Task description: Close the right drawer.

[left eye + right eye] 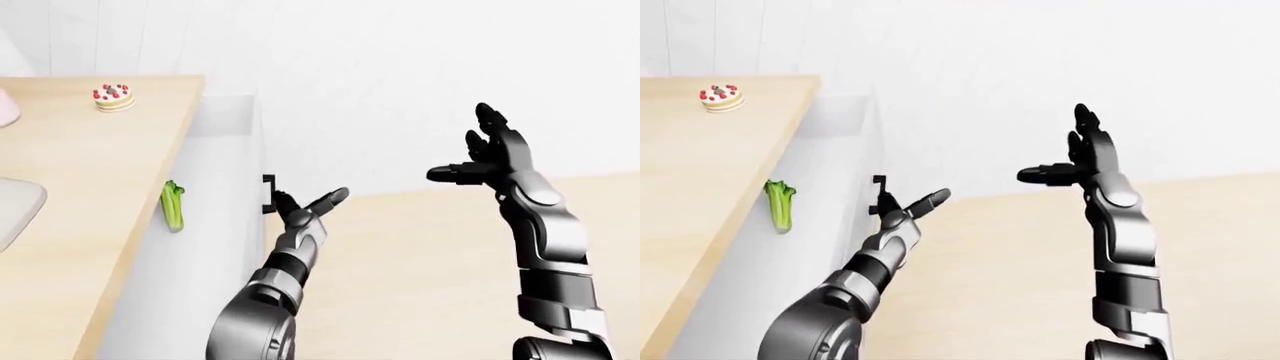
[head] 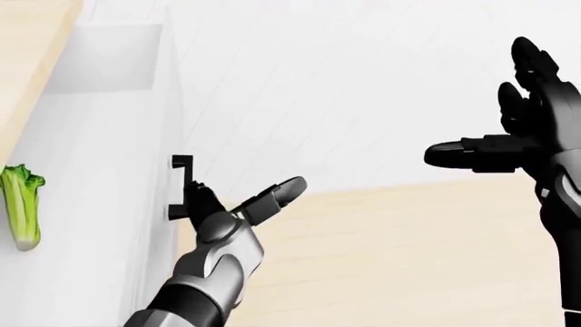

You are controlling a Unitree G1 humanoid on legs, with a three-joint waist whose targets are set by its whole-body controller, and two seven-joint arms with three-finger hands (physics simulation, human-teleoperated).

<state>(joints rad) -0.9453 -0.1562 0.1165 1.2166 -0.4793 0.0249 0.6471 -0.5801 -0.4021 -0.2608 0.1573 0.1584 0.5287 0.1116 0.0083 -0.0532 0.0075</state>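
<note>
Our left hand has its fingers spread wide and they hold nothing. One dark finger points up and to the right in the head view, and the other fingers reach to the left, just beside the black handle. We cannot tell if they touch the handle or only stand next to it. Behind the hand, the grey forearm goes down to the lower edge of the view.

Our right hand is raised high at the right side of the head view, well apart from the drawer. Its fingers are also wide open: two point upward and one points to the left, and nothing is between them.

The handle sits on the white front panel of the right drawer, which stands pulled out from the counter, so we can see inside it. A green leafy vegetable lies in the drawer, near its left wall in the left-eye view.

On the light wooden counter, at the upper left of the left-eye view, there is a small cake with red berries on top. The floor is pale wood.

We see no brands, labels or writing that can be read.
</note>
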